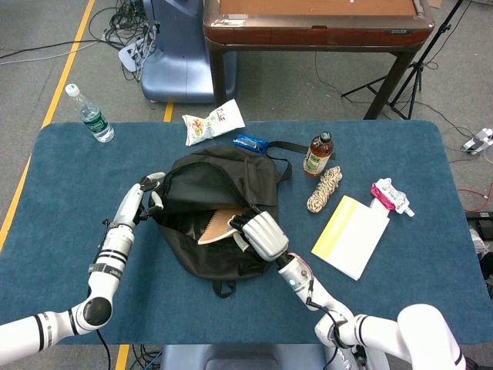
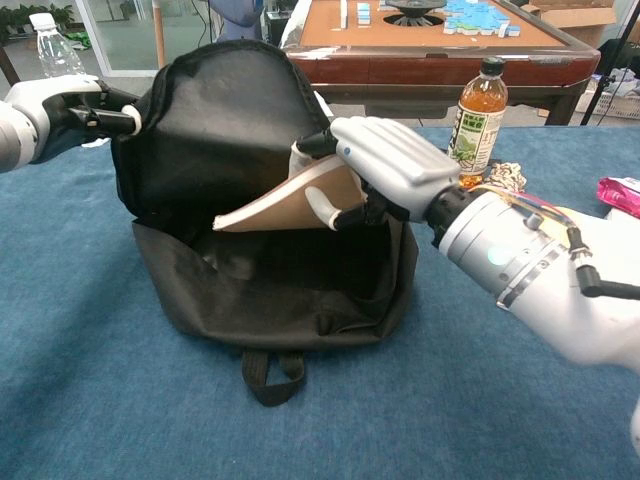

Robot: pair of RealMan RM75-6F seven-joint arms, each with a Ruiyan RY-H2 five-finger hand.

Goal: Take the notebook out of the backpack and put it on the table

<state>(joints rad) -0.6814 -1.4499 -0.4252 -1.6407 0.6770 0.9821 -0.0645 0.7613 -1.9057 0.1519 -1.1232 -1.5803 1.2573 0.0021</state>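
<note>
On the blue tabletop (image 1: 69, 193) a black backpack (image 1: 231, 181) lies open. The left robot hand (image 1: 146, 196) grips its opening edge, and the right robot hand (image 1: 262, 233) holds a brown notebook (image 1: 219, 223) tilted in the mouth. Nearby lie a snack bag (image 1: 213, 122), tea bottle (image 1: 317, 154), rope coil (image 1: 324, 190), yellow book (image 1: 350, 235) and water bottle (image 1: 90, 114).

No text or label can be read.

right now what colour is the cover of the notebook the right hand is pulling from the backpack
Plain tan-brown; the notebook cover shows best in the chest view.
</note>
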